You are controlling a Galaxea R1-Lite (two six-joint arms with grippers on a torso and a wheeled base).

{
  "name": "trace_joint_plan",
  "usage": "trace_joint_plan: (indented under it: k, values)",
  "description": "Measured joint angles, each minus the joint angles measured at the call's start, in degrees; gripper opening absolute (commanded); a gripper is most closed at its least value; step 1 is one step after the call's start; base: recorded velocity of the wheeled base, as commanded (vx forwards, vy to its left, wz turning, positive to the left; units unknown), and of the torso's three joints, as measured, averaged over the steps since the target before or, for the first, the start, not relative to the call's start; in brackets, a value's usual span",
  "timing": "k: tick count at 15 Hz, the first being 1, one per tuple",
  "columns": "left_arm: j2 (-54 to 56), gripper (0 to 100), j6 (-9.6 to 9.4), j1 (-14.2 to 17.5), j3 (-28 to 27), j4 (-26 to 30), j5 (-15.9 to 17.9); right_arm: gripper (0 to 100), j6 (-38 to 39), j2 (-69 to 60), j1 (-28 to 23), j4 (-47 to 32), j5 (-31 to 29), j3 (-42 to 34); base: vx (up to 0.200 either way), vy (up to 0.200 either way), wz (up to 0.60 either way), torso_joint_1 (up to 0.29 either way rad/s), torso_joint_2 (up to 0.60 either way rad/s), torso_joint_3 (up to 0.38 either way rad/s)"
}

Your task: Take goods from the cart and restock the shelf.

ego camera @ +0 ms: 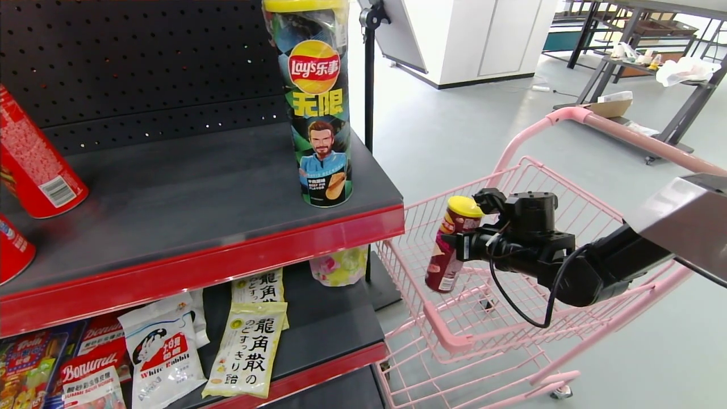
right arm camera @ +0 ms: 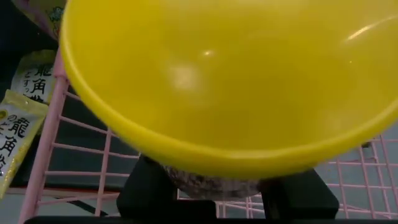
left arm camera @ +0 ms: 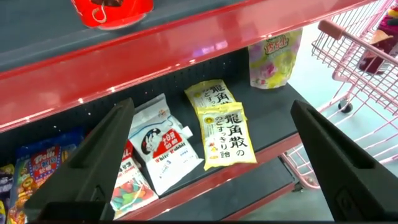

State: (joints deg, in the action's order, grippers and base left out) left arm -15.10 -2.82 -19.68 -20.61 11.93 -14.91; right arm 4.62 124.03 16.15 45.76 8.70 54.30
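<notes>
Your right tool (ego camera: 464, 238) had the maroon can (ego camera: 445, 267) clenched; best move was lifting it upright over the cart (ego camera: 438, 326) rim.

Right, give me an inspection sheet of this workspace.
Surface: dark upper shelf, red front edge.
Job's things: maroon can held over the pink cart; green can upright on the shelf.
Clutter: red cans at shelf's left; candy bags on the lower shelf.
Grippers: right gripper shut on the maroon can; left gripper open, facing the lower shelf.
Cables: black cable looping under the right wrist.
Surroundings: grey floor, white cabinet, tables behind.
</notes>
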Motion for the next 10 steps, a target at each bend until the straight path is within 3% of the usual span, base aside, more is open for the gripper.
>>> trace_joint_plan:
  k: [5,6,8,10]
  values:
    - [-0.3,100,-0.22,0.0,-2.1,0.2,0.0,0,-0.8,-9.6,0.3,-1.0,-1.2,-3.5,0.0,0.0,0.0,0.0,0.0,0.0]
    - [-0.4,100,-0.88,0.0,-2.6,1.1,0.0,0,-1.0,-12.8,0.2,-1.7,-2.5,-4.2,0.0,0.0,0.0,0.0,0.0,0.0]
    - [-1.0,100,-4.21,0.0,-4.9,4.0,-0.2,0,-1.3,-19.9,-0.1,-6.4,-6.1,-5.1,0.0,0.0,0.0,0.0,0.0,0.0]
    - [-2.7,100,-6.51,0.0,-6.4,4.5,0.0,0,-1.7,-28.8,-0.4,-17.2,-8.3,-5.0,0.0,0.0,0.0,0.0,0.0,0.0]
